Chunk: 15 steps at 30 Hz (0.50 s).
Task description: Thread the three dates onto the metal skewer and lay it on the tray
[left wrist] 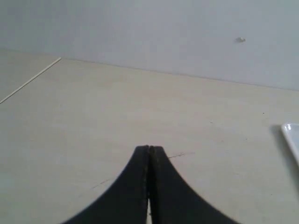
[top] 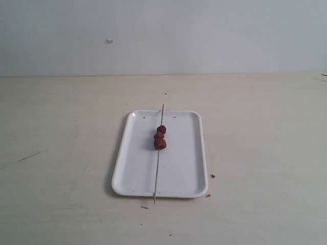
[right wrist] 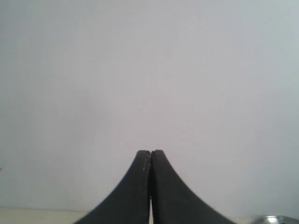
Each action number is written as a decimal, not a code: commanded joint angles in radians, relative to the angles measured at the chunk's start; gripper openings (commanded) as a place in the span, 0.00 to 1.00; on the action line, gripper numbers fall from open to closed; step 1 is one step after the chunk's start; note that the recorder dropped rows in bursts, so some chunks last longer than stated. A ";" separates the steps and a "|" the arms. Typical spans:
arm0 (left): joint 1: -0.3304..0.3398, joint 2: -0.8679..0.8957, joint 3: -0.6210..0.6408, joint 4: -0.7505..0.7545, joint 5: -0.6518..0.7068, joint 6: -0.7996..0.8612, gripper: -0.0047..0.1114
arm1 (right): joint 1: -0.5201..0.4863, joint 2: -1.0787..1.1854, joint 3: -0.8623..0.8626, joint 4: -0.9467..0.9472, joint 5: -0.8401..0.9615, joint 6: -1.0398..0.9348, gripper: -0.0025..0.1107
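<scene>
The white tray (top: 179,173) lies in the middle of the table in the exterior view. Across it, lengthwise, rests the thin metal skewer (top: 157,171), its ends reaching past the tray's near and far rims. The three dates (top: 160,137) sit threaded on it in a tight row, in the tray's far half. Neither arm shows in the exterior view. My left gripper (left wrist: 149,148) is shut on nothing, above bare table, with a corner of the tray (left wrist: 292,137) at the edge of its view. My right gripper (right wrist: 150,152) is shut and empty, facing the pale wall.
Small brown crumbs (top: 212,175) lie on the table beside the tray's near right corner. A pale wall stands behind the table. A faint dark scratch (top: 30,155) marks the tabletop at the left.
</scene>
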 commanded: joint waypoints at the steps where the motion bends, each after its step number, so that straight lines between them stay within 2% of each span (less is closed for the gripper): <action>1: 0.001 -0.004 0.000 0.004 -0.002 -0.007 0.04 | -0.064 -0.082 0.058 -0.013 0.001 -0.025 0.02; 5: 0.001 -0.004 0.000 0.004 -0.002 -0.007 0.04 | -0.064 -0.089 0.101 -0.012 0.026 -0.022 0.02; 7: 0.001 -0.004 0.000 0.004 -0.002 -0.007 0.04 | -0.078 -0.090 0.139 -0.101 0.095 0.040 0.02; 8: 0.001 -0.004 0.000 0.004 -0.002 -0.007 0.04 | -0.114 -0.104 0.157 -0.241 0.164 0.116 0.02; 9: 0.001 -0.004 0.000 0.004 -0.002 -0.007 0.04 | -0.167 -0.140 0.173 -0.529 0.291 0.329 0.02; 11: 0.001 -0.004 0.000 0.004 -0.002 -0.007 0.04 | -0.208 -0.186 0.192 -0.838 0.367 0.654 0.02; 13: 0.001 -0.004 0.000 0.004 -0.002 -0.007 0.04 | -0.220 -0.233 0.220 -0.997 0.369 0.921 0.02; 15: 0.001 -0.004 0.000 0.004 -0.002 -0.007 0.04 | -0.220 -0.254 0.242 -0.997 0.368 0.928 0.02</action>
